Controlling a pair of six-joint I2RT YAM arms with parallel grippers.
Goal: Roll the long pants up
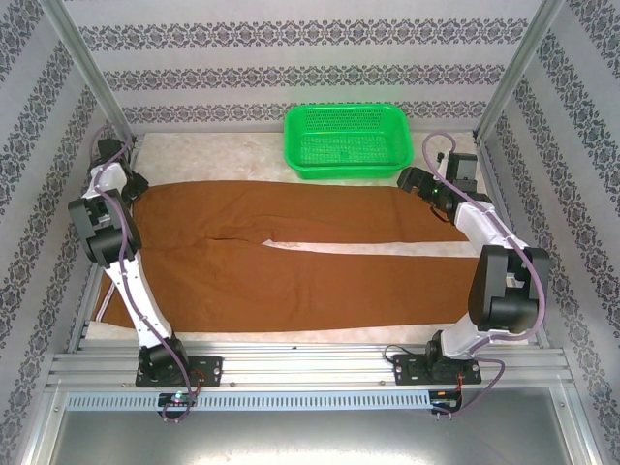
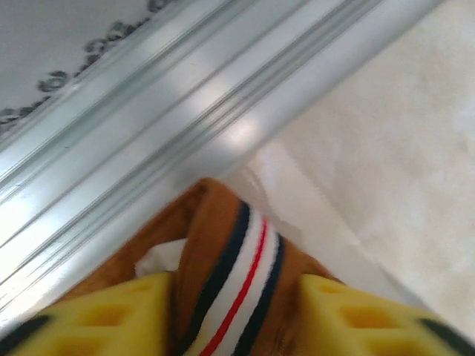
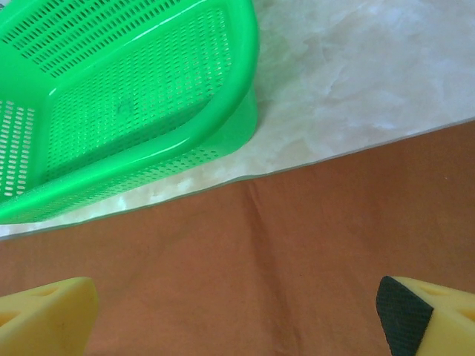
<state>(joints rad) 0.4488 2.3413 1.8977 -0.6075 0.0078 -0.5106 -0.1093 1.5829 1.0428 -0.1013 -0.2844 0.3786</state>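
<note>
The long pants point(image 1: 291, 262) lie flat across the table point(image 1: 194, 155), waistband to the left. Up close, the left gripper point(image 2: 236, 289) pinches the striped waistband lining; the right gripper point(image 3: 237, 297) hangs spread wide over a leg beside a green basket point(image 3: 133, 96).

The left gripper point(image 2: 236, 300) pinches the waistband of the long pants point(image 1: 291, 276), and the right gripper point(image 3: 237, 300) hangs with fingers spread above their far leg.
</note>
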